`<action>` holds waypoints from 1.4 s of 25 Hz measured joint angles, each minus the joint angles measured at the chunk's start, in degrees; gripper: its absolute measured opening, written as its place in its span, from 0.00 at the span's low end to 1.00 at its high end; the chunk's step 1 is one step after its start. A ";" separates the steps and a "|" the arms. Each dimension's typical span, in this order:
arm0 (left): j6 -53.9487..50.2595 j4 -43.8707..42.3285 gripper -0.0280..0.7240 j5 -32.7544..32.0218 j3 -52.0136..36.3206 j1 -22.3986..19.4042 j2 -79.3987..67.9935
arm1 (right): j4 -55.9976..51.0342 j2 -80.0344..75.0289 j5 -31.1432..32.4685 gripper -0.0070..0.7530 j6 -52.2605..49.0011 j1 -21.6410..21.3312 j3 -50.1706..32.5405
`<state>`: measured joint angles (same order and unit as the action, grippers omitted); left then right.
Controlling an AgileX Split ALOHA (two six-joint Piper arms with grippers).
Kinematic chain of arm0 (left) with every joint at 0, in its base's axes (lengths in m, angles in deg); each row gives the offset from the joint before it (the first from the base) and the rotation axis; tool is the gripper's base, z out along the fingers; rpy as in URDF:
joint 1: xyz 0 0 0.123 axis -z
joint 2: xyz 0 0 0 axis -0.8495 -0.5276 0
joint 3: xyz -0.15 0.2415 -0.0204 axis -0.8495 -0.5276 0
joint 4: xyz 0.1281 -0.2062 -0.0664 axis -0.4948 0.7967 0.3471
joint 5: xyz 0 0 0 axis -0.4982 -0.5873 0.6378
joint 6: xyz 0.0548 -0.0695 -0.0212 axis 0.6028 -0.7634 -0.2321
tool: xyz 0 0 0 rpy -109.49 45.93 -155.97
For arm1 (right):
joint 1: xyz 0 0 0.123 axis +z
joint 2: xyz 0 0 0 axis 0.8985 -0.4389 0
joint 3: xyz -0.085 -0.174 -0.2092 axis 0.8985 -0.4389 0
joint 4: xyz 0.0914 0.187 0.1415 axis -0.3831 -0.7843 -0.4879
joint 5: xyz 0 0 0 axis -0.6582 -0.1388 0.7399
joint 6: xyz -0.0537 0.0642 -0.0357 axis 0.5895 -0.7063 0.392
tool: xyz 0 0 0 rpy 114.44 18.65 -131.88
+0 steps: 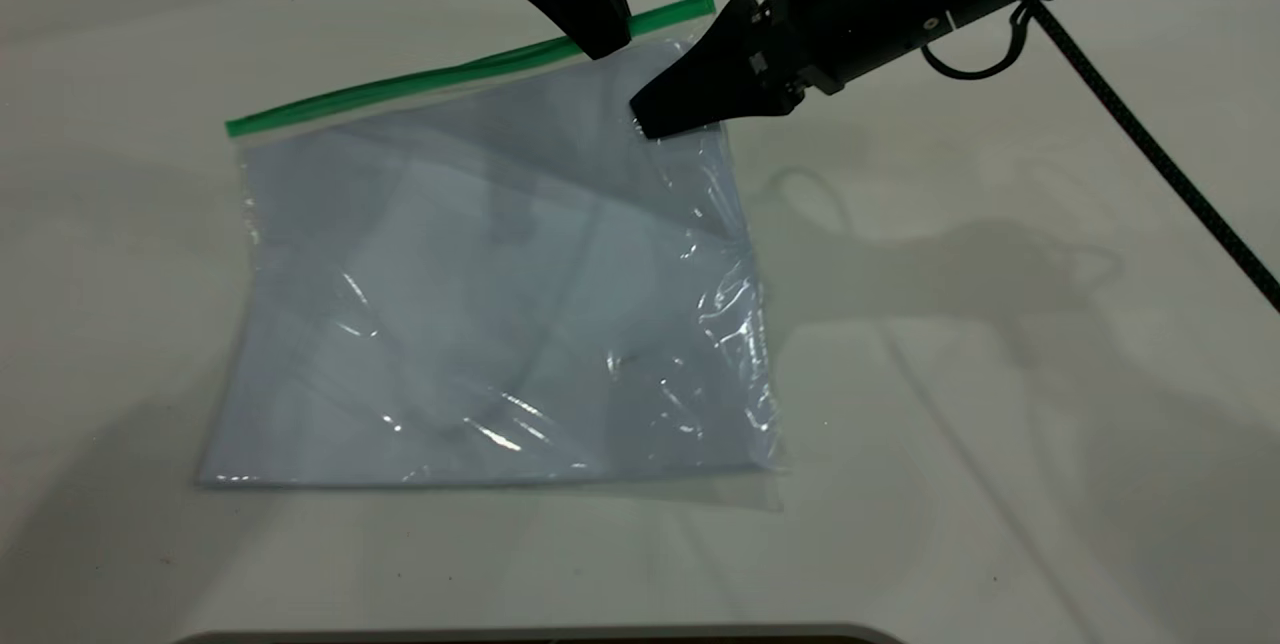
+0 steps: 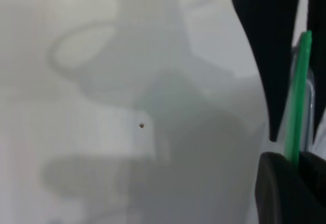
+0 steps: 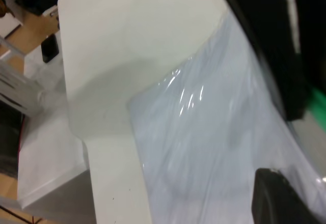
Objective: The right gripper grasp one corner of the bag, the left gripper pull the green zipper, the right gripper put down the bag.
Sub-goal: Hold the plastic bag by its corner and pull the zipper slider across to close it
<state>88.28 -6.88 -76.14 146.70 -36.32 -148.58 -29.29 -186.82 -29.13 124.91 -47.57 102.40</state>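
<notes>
- The large flat clear plastic bag (image 1: 480,304) was held up over the smooth white desk (image 1: 1000,424), crinkly and shiny, with pale paper sheets showing through its film.
- Bright glints ran along the wrinkled side edge nearest the right arm, and the film there was puckered into folds.
- The narrow bright green zipper strip (image 1: 420,79) spanned the bag's far long edge, its long axis slanting from the exterior view's left up toward the right.
- The clear plastic corner of the bag (image 1: 705,24) sat at the right end of that strip, lifted well off the desk.
- The bulky black right pincer (image 1: 665,114), with a cylindrical body, small screws and a trailing black cable, reached in from the right, and its wedge-shaped tip met the bag just below that corner; its fingers were closed on the film.
- The plain black tapered left pincer (image 1: 595,34) came down from above onto the green strip, close to the right end.
- In the left wrist view the green strip (image 2: 298,96) ran between its two dark fingers (image 2: 270,51), which were closed on it.
</notes>
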 joint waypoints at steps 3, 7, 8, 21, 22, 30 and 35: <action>0.00 -0.67 0.13 0.04 0.11 0.00 0.00 | -0.33 0.00 0.71 0.05 -0.84 -1.66 0.00; 0.00 -1.88 0.13 0.36 0.28 0.00 0.00 | -0.38 0.00 3.00 0.05 -1.18 -3.85 0.00; 0.00 -2.21 0.13 0.41 0.42 0.00 0.00 | -0.38 0.00 3.70 0.05 -1.18 -4.39 0.00; -3.42 -4.33 0.13 0.53 0.56 -3.15 0.00 | -1.52 0.00 7.46 0.05 -1.28 -9.45 0.00; -3.80 -4.51 0.13 0.52 0.56 -3.79 -0.06 | -1.87 0.00 7.59 0.05 -1.28 -9.75 0.00; -4.83 -4.60 0.13 0.17 0.51 -8.69 -0.17 | -4.60 0.00 7.70 0.05 -1.28 -11.00 0.00; -5.50 -4.60 0.13 0.13 0.51 -11.82 -0.41 | -5.83 0.00 7.70 0.05 -1.34 -12.13 0.00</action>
<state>82.78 -11.48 -76.01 147.21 -48.14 -148.99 -35.12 -186.82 -21.43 123.57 -59.70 102.40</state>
